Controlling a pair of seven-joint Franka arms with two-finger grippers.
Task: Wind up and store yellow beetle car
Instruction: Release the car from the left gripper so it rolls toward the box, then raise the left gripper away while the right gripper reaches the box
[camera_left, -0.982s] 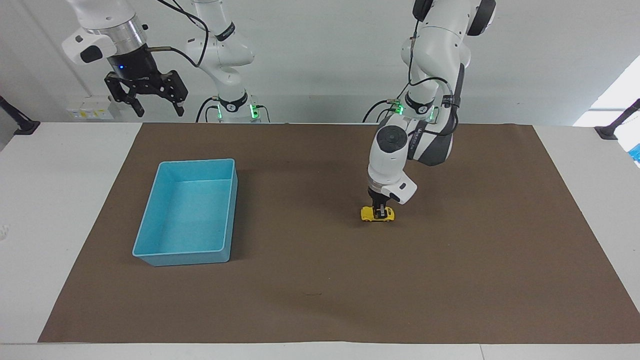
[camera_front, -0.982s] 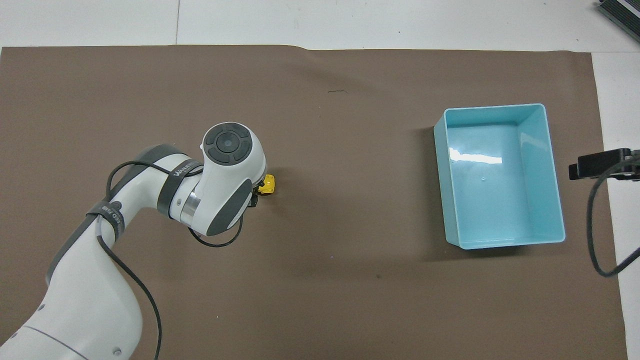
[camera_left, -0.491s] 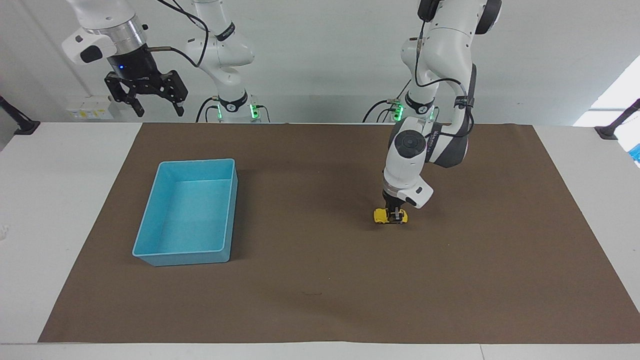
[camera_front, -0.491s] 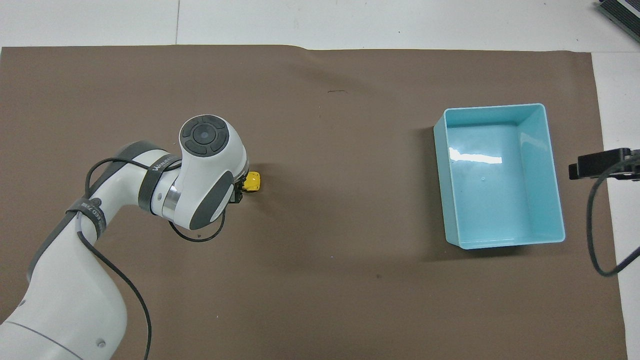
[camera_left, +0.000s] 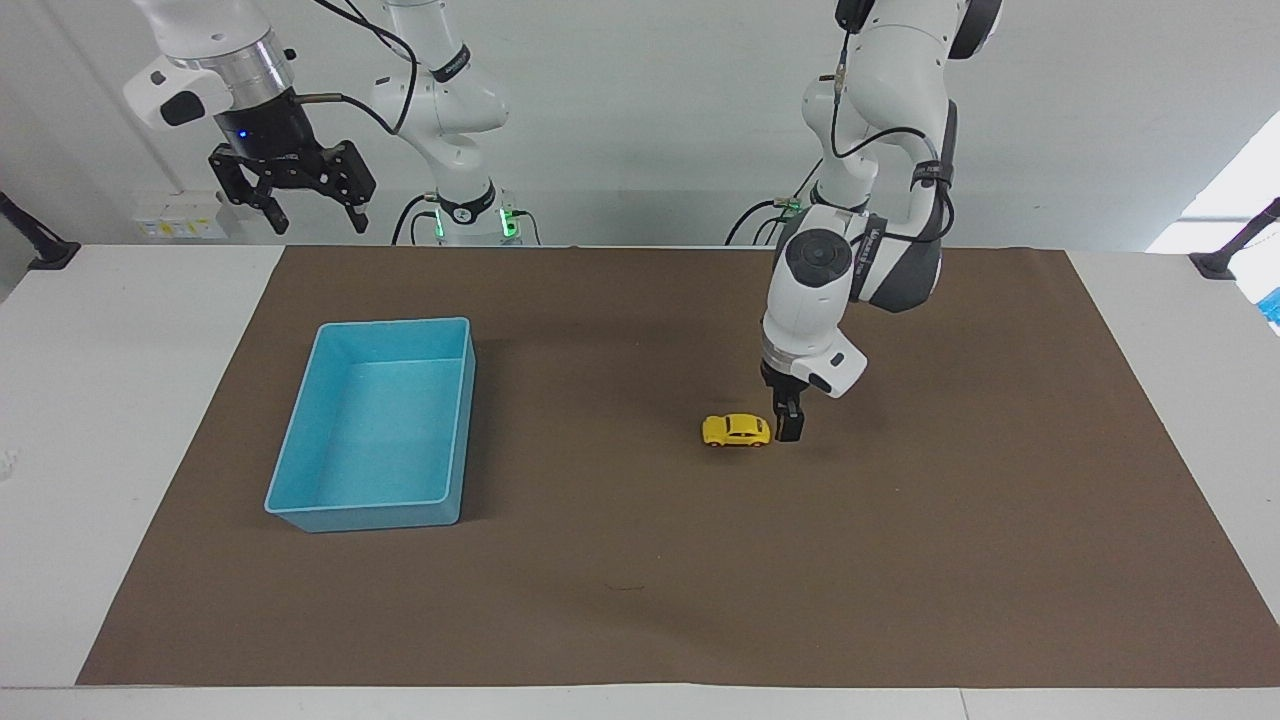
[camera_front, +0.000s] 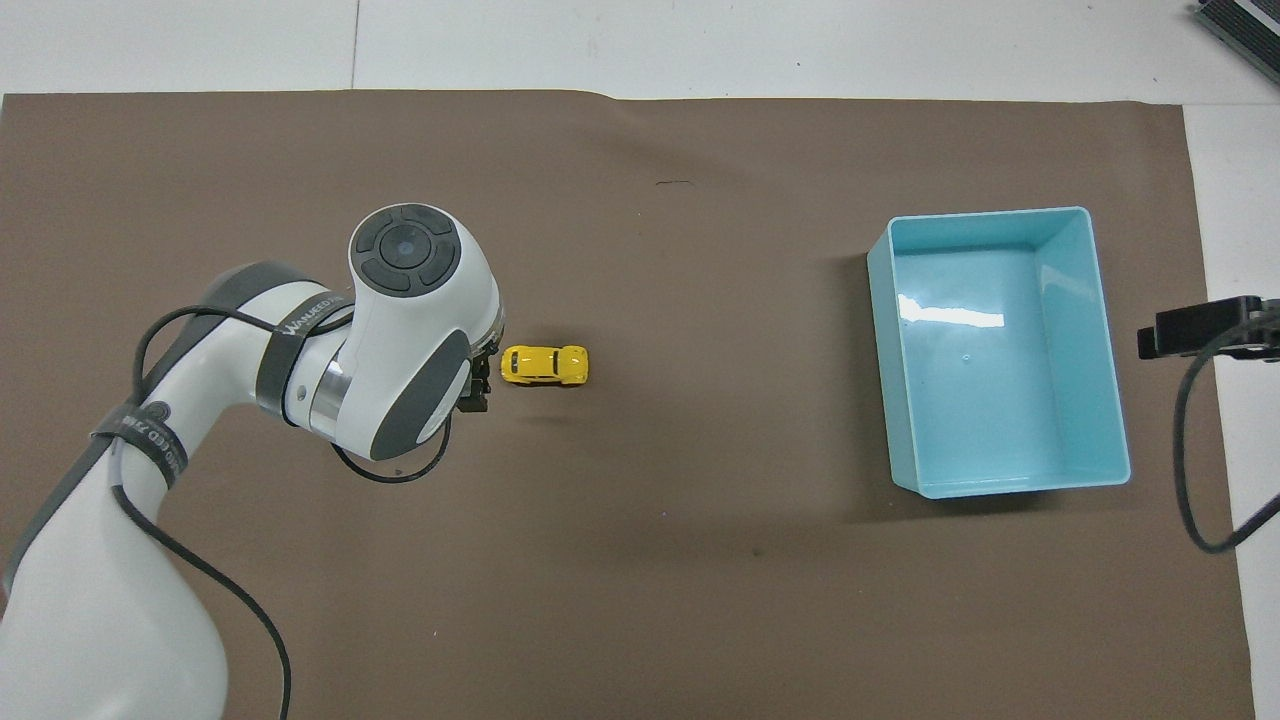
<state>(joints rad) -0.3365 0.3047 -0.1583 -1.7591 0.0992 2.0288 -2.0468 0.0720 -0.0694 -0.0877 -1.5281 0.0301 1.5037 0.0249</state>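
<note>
1. The tiny bright-yellow beetle-shaped toy car (camera_left: 736, 430) (camera_front: 545, 364) with dark windows stood on its wheels on the brown mat, free of any grip, roughly mid-worktop and well apart from the bin.
2. The left gripper (camera_left: 789, 425) (camera_front: 481, 385) hung just beside the car, on the side toward the left arm's end of the worktop, its tips low over the mat. Its black fingers held nothing; how far apart they stood could not be told.
3. A grey band on the left arm carried white lettering, too small to read with certainty.
4. The light-blue rectangular plastic bin (camera_left: 301, 437) (camera_front: 895, 380) sat on the mat toward the right arm's end of the worktop, with nothing in it.
5. The right gripper (camera_left: 310, 212) waited high above the bin's end of the worktop, its black fingers spread wide and holding nothing.
6. The brown mat (camera_left: 640, 600) (camera_front: 640, 560) covered most of the white worktop (camera_left: 100, 400).
</note>
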